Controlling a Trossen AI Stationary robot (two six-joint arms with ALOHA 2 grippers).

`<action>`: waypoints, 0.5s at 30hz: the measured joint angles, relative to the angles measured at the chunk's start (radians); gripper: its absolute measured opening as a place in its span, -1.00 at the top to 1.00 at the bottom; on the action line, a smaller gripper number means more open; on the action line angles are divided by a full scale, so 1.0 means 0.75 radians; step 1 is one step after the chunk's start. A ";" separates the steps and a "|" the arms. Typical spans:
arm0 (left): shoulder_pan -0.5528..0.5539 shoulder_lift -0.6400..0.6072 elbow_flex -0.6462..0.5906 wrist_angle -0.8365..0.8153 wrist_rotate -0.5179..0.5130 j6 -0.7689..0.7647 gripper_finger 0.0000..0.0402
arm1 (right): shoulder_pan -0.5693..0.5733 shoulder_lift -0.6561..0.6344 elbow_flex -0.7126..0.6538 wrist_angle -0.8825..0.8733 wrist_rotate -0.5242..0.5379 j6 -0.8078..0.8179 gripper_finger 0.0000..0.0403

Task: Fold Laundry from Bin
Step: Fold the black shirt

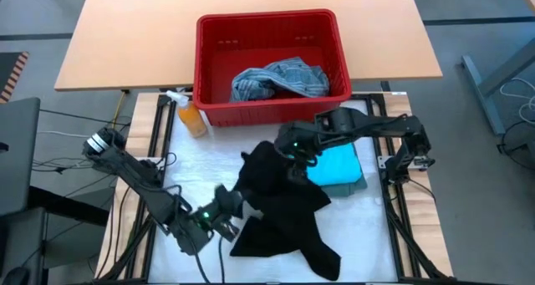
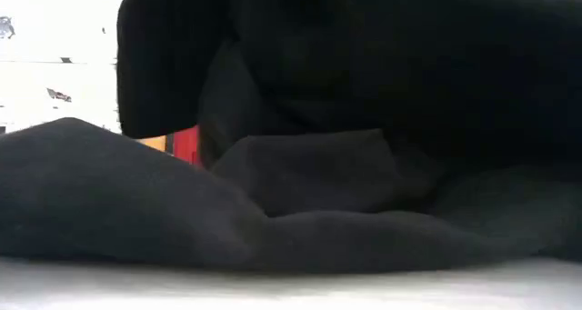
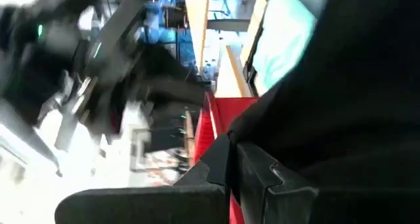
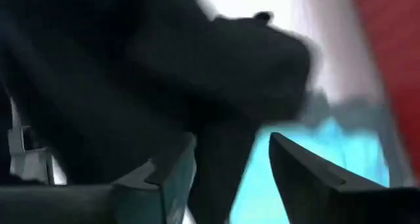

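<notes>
The black garment (image 1: pixel 280 210) is held up over the middle of the white table top and fills the low view (image 2: pixel 291 192). My left gripper (image 1: pixel 232 203) is shut at its left edge. My right gripper (image 1: pixel 297 160) hovers open over its far part, and a fold of black cloth (image 4: pixel 223 165) shows between its fingers. A folded turquoise garment (image 1: pixel 338 166) lies to the right, partly under the black one. The red bin (image 1: pixel 267 19) stands at the far side with a mottled blue-grey garment (image 1: pixel 280 78) inside. My left gripper pinches the black garment's left edge (image 3: pixel 289 152) between its two fingers, coming about level from the table's near left. That edge is raised high; the lower part of the garment lies slack on the table. My right gripper has cloth between its open fingers; I cannot tell whether it touches.
An orange spray bottle (image 1: pixel 191 116) stands by the bin's left near corner. Black frame rails (image 1: pixel 159 134) run along the table's left and right sides. Cables (image 1: pixel 50 143) lie off the left side.
</notes>
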 joint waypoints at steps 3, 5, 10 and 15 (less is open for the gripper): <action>0.018 -0.082 0.000 -0.156 0.051 -0.177 1.00 | 0.053 -0.013 0.000 -0.105 0.002 0.097 -0.18; 0.020 -0.132 0.000 -0.268 0.046 -0.286 1.00 | 0.116 -0.030 0.000 -0.154 0.019 0.167 -0.20; -0.004 -0.269 0.000 -0.520 0.117 -0.610 1.00 | 0.379 -0.056 -0.074 -0.065 0.147 0.320 -0.19; -0.013 -0.329 -0.035 -0.635 0.244 -0.777 1.00 | 0.592 -0.045 -0.409 0.379 0.309 0.383 -0.19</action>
